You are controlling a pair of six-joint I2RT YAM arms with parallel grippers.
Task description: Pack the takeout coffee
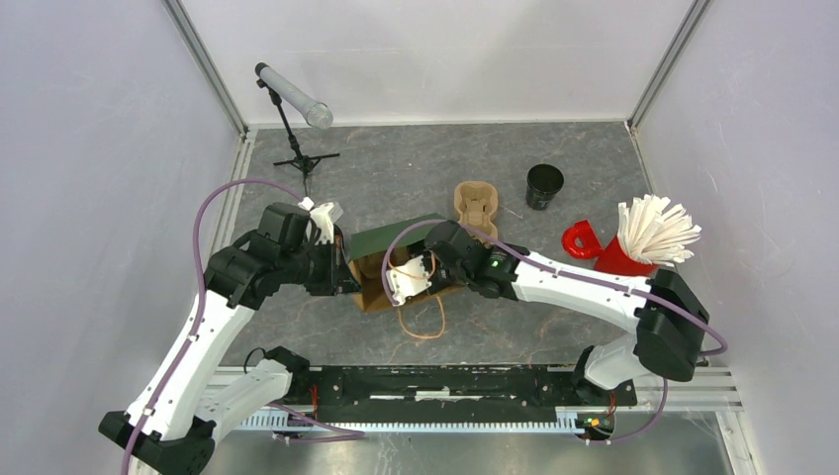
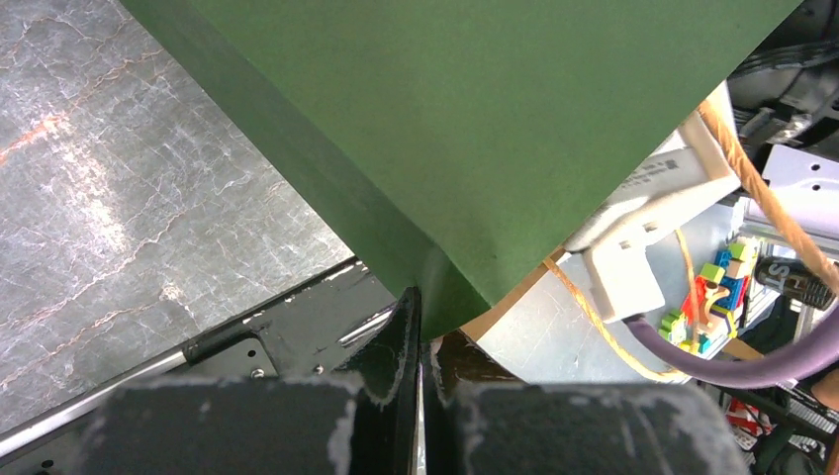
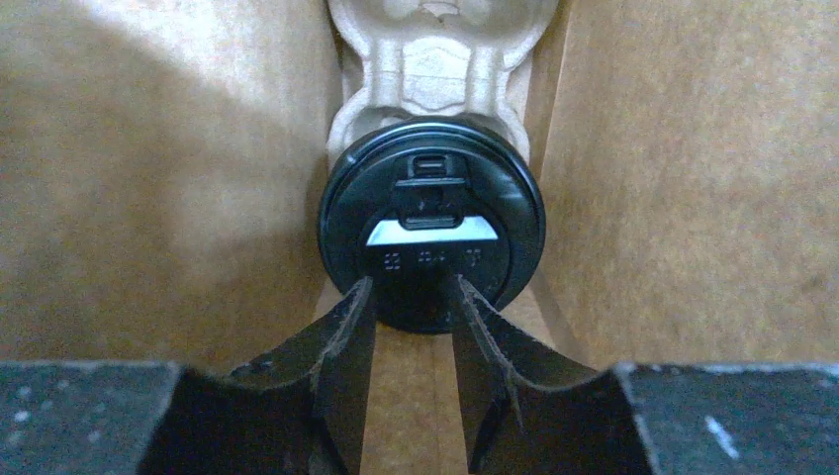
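I counted one lidded coffee point(image 3: 430, 223), lid facing right wrist camera, at near end of tray point(image 3: 435, 59) inside bag point(image 1: 396, 240). Second tray point(image 1: 476, 206) and one lidless cup point(image 1: 544, 185) sat outside on mat point(image 1: 554, 297). Lid embossing was too small to read. Right gripper point(image 3: 416, 307) was narrowly parted and empty, tips at lid's near rim. Left gripper point(image 2: 420, 341) pinched bag edge. Mat was grey and marbled, walls white.

The takeout coffee point(image 3: 430, 223) is black, the paper bag point(image 1: 396, 241) green.
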